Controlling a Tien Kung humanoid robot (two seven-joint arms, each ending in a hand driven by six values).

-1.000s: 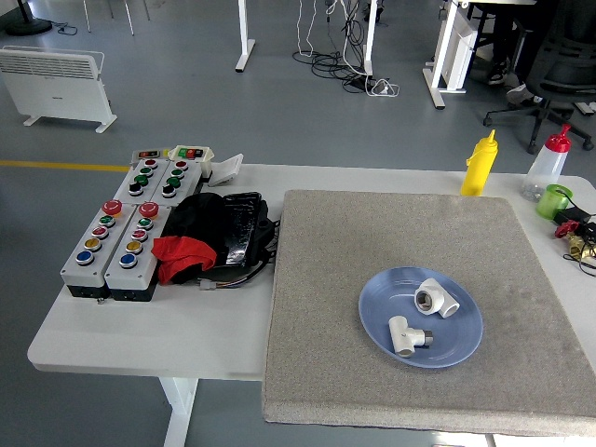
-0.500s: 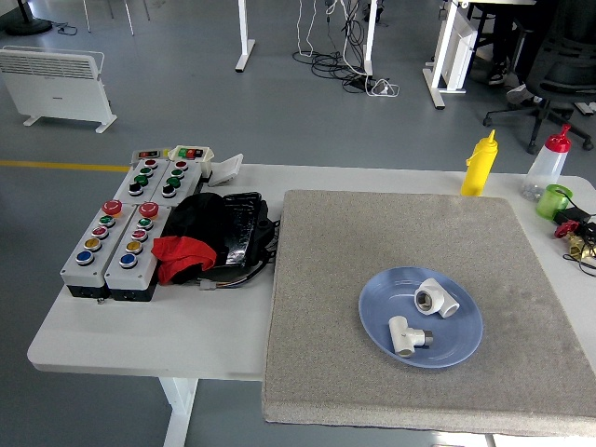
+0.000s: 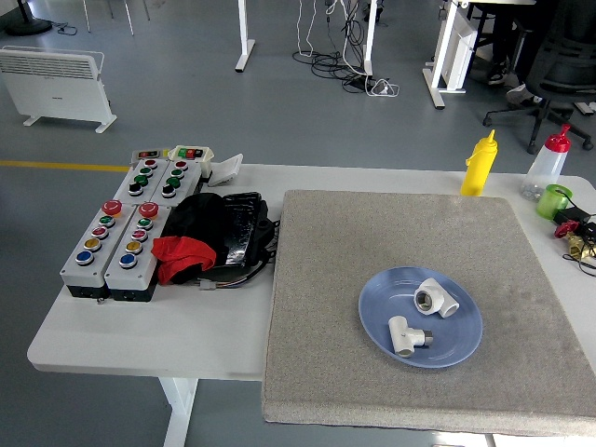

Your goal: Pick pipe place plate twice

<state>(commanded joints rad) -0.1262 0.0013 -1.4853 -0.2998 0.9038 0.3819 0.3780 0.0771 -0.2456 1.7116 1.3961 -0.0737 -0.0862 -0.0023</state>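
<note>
A white table is covered at right by a grey mat; button boxes, black-and-red cloth, and squeeze bottles are set directly on it.

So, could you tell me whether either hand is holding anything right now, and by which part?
Nothing is held: no hand is in view, and both pipe fittings lie on the blue plate.

One high head view looks forward and down over the table.

Blue plate, white pipe fittings, grey mat, yellow bottle
</note>
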